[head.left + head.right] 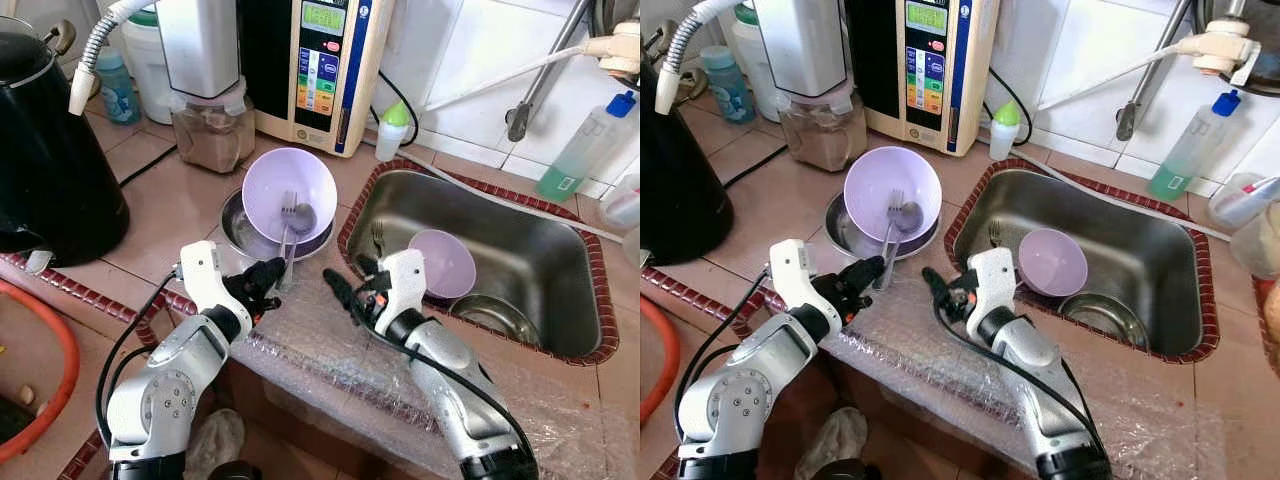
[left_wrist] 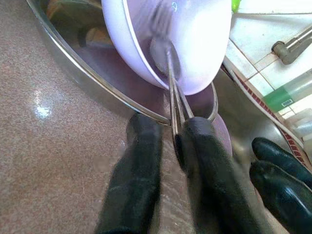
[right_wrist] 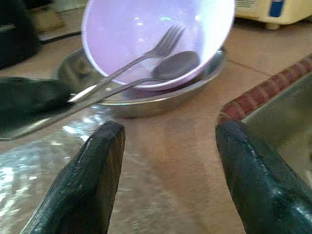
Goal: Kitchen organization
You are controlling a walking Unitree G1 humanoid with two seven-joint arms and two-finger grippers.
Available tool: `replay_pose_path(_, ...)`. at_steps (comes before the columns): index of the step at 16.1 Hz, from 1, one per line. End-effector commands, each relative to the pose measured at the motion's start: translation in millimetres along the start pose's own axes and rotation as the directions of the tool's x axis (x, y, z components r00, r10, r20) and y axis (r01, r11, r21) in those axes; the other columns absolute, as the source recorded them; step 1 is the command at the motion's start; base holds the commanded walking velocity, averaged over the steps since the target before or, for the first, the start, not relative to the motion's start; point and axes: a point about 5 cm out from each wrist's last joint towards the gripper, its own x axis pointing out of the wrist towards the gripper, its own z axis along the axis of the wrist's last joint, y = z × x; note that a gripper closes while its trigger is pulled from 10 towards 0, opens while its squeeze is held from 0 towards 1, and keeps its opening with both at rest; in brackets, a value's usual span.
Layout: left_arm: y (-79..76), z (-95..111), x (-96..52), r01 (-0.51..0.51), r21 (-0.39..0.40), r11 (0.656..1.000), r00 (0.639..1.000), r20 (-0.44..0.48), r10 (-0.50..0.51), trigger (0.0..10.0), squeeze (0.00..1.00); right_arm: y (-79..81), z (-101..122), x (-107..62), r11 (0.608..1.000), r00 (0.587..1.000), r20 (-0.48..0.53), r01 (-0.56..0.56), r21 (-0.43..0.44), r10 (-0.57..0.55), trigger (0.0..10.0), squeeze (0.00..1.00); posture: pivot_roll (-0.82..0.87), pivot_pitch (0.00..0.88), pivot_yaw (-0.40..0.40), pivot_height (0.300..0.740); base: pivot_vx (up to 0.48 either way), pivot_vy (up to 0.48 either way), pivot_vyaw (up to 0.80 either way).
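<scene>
Tiled bench (image 1: 150, 215) beside the sink (image 1: 560, 290): we see fork (image 3: 146, 53) and spoon (image 3: 161, 73) handles running from the tilted purple bowl (image 1: 290, 190) toward the nearer left end effector (image 1: 268, 280), open at them. Right end effector (image 1: 335, 290) hangs released alongside.

Two grippers at the counter edge beside the sink

The left gripper (image 1: 872, 270) touches the handles of a fork (image 1: 892, 222) and spoon (image 1: 902, 222) leaning in a tilted purple bowl (image 1: 880, 185); the right gripper (image 1: 935, 282) hovers just beside.

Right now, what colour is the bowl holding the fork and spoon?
Pale lilac; the bowl shows best in the right wrist view.
</scene>
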Motion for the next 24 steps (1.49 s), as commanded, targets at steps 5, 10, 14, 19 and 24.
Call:
replay_pose_path(5, -2.7, 2, 3.2, 0.01, -0.008, 1.0, 1.0, 0.005, -0.01, 0.0, 0.0, 5.7, 3, -2.2, 0.999, 0.999, 0.006, -0.046, 0.007, 0.046, 10.0, 0.0, 0.03, 0.0, -0.037, 0.74, 0.0, 0.0, 0.0)
replay_pose_path(10, -7.8, 13, 2.5, 0.024, -0.011, 1.0, 0.996, 0.088, -0.023, 0.0, 0.0, -0.2, 10, 1.0, 1.0, 0.999, 0.027, -0.027, -0.009, 0.027, 10.0, 0.0, 0.03, 0.0, -0.042, 0.74, 0.0, 0.0, 0.0)
replay_pose_path(14, -11.5, 25, 1.0, 0.044, 0.03, 0.999, 0.987, 0.151, -0.048, 0.0, 0.0, -1.9, 11, 2.0, 1.0, 0.999, 0.04, -0.004, -0.008, 0.004, 10.0, 0.0, 0.03, 0.0, -0.041, 0.74, 0.0, 0.0, 0.0)
replay_pose_path(19, -14.9, 30, -0.9, 0.05, 0.111, 0.993, 0.982, 0.178, -0.07, 0.0, 0.0, -5.8, 13, 4.2, 1.0, 0.998, 0.051, 0.023, -0.006, -0.022, 10.0, 0.0, 0.04, 0.0, -0.037, 0.74, 0.0, 0.0, 0.0)
replay_pose_path(24, -13.1, 31, -1.3, 0.042, 0.123, 0.992, 0.982, 0.179, -0.063, 0.0, 0.0, -6.7, 12, 4.7, 0.999, 0.998, 0.052, 0.036, -0.004, -0.036, 10.0, 0.0, 0.04, 0.0, -0.034, 0.74, 0.0, 0.0, 0.0)
